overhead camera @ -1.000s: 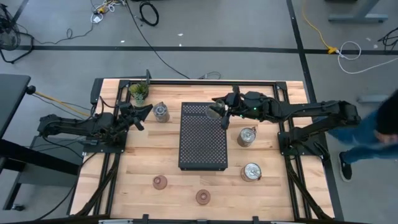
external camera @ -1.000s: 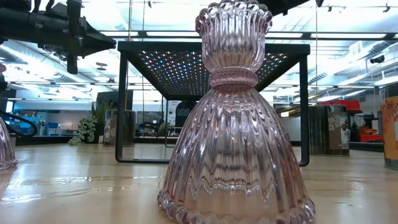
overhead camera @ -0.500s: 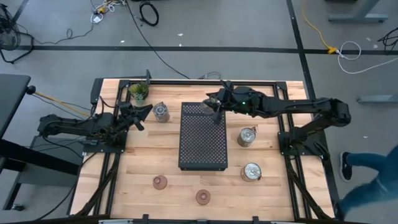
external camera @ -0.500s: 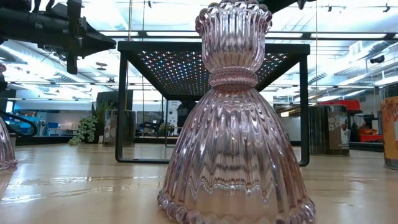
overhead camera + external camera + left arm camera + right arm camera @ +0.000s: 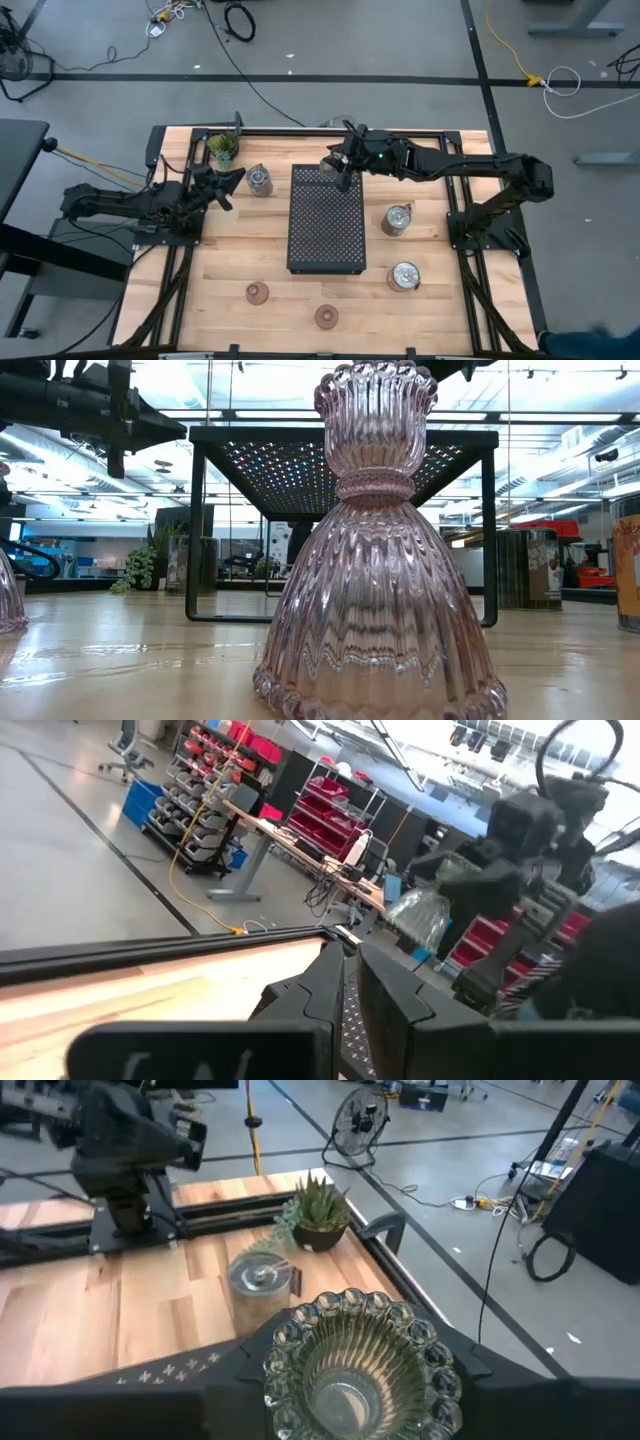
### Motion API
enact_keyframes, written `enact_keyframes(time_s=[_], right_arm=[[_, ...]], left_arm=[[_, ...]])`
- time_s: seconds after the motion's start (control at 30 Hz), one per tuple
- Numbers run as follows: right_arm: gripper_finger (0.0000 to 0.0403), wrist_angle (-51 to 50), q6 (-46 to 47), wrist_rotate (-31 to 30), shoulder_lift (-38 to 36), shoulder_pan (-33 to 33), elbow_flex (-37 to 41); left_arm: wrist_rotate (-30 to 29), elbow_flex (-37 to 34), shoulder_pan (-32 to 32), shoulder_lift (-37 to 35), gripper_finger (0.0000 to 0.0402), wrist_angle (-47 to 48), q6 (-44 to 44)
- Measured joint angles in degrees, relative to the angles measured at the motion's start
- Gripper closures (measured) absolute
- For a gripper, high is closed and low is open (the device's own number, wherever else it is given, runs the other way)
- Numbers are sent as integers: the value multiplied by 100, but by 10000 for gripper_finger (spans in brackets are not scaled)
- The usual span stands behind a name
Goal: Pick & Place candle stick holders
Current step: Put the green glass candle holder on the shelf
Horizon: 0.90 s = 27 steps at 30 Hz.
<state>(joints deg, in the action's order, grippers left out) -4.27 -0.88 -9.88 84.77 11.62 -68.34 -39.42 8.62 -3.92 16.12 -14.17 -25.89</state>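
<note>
So the right pincer [image 5: 336, 167] is hanging over the far edge of the black perforated tray [image 5: 326, 225], near the middle, and it's clamped on the pale green holder [image 5: 350, 1365]. In the right wrist view you're looking straight down into the holder's ribbed cup, with a dark finger on each side of it. From above the holder is just a pale blob at the pincer tip.

The left pincer [image 5: 236, 178] is parked over the counter's [image 5: 220, 270] left side, jaws fully closed with nothing in them, pointing toward one silvery lidded can [image 5: 260, 181]. That can sits in the strip between the pincer and the tray's left edge, so it's tight there. The potted plant [image 5: 223, 148] is just behind, close to the far left corner of the counter.

Right of the tray are two more silvery cans [image 5: 397, 218] [image 5: 404, 276], one behind the other, both near the tray's right edge but not touching it.

The two pinkish-brown holders [image 5: 257, 292] [image 5: 326, 317] stand on the near part of the counter, the second close to the near edge, with open wood around them. The low view is mostly filled by one pink holder [image 5: 378, 560].
</note>
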Motion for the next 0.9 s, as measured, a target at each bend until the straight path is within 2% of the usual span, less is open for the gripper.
enact_keyframes(time_s=[0.13, 0.43, 0.9], right_arm=[[255, -25, 25, -47, 0, 75, -4], [255, -178, 261, 292, 39, 175, -2], [255, -88, 321, 375, 531, 175, 5]], left_arm=[[0, 0, 0, 2, 365, -2, 106], [0, 0, 0, 2, 365, -2, 108], [1, 0, -2, 2, 365, -15, 103]])
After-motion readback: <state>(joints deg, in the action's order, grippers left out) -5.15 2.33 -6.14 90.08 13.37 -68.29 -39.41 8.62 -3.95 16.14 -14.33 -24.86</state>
